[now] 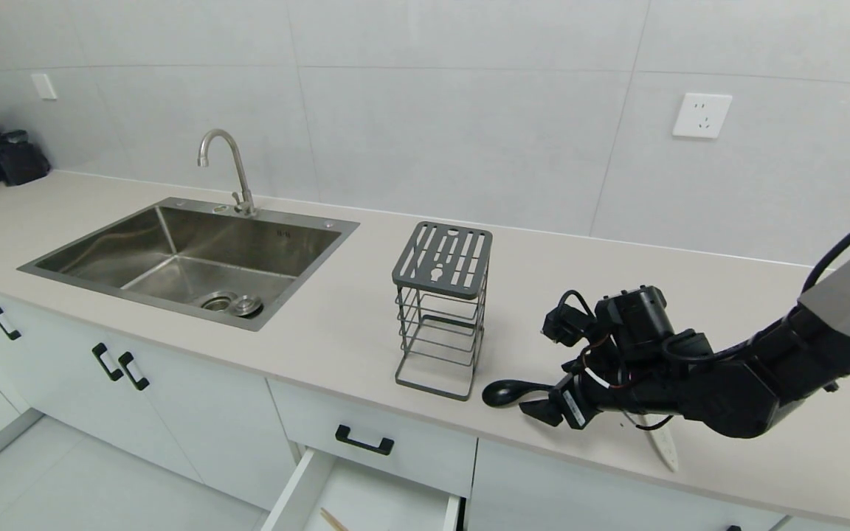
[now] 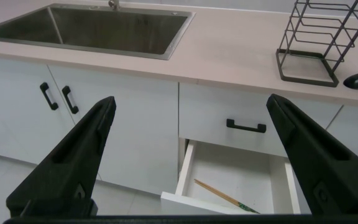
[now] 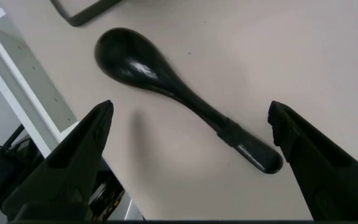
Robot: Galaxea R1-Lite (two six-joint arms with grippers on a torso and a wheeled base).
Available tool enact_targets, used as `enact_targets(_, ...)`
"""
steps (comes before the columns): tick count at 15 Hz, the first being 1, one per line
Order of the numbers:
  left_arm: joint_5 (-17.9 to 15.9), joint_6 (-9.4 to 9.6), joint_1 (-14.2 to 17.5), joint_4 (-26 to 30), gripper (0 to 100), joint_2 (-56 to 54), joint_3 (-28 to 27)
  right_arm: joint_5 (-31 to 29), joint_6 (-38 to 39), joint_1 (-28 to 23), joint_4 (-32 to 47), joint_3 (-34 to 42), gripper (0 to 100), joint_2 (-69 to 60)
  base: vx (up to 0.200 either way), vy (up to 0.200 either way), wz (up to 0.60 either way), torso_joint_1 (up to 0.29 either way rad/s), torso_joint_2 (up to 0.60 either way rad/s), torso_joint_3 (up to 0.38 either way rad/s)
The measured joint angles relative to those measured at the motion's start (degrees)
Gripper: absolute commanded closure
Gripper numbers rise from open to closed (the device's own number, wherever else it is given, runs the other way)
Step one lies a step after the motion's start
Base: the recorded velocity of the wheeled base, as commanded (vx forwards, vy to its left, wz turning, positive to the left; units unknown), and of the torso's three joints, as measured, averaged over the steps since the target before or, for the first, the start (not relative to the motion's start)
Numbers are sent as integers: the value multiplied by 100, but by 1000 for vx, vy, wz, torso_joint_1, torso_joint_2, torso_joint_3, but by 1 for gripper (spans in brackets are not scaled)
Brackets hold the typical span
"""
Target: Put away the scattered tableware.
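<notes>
A black spoon point(image 1: 502, 392) lies on the counter just right of the grey wire rack point(image 1: 440, 310), bowl toward the rack. In the right wrist view the spoon point(image 3: 166, 78) lies flat, its handle running between my spread fingers. My right gripper point(image 1: 547, 407) hovers low over the spoon's handle, open and holding nothing. A white utensil point(image 1: 665, 446) lies on the counter under my right arm, partly hidden. My left gripper point(image 2: 191, 168) is open in front of the cabinets, above the pulled-out drawer point(image 2: 229, 186), where a wooden chopstick point(image 2: 222, 196) lies.
The steel sink point(image 1: 85, 254) with its tap point(image 1: 229, 169) is set into the counter at the left. Cabinet handles point(image 1: 119, 365) and a shut drawer handle point(image 1: 364, 440) line the front. The counter's front edge runs close to the spoon. A wall socket point(image 1: 702, 115) is at the back right.
</notes>
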Motion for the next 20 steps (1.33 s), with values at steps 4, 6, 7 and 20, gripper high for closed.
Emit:
enact_targets(4, 0, 0, 0, 0, 0, 0, 0, 22, -6, 23, 10, -205, 0, 232, 0, 0, 0, 0, 0, 0)
enact_targets(6, 2, 0, 0, -2, 0, 0, 0, 22, -6, 34, 11, -245, 0, 312, 0, 0, 0, 0, 0, 0)
enact_targets(7, 2, 0, 0, -2, 0, 0, 0, 20, -6, 45, 7, -257, 0, 345, 0, 0, 0, 0, 0, 0)
enact_targets(20, 2, 0, 0, -2, 0, 0, 0, -13, 38, 41, -34, -301, 100, 616, 0, 0, 0, 0, 0, 0)
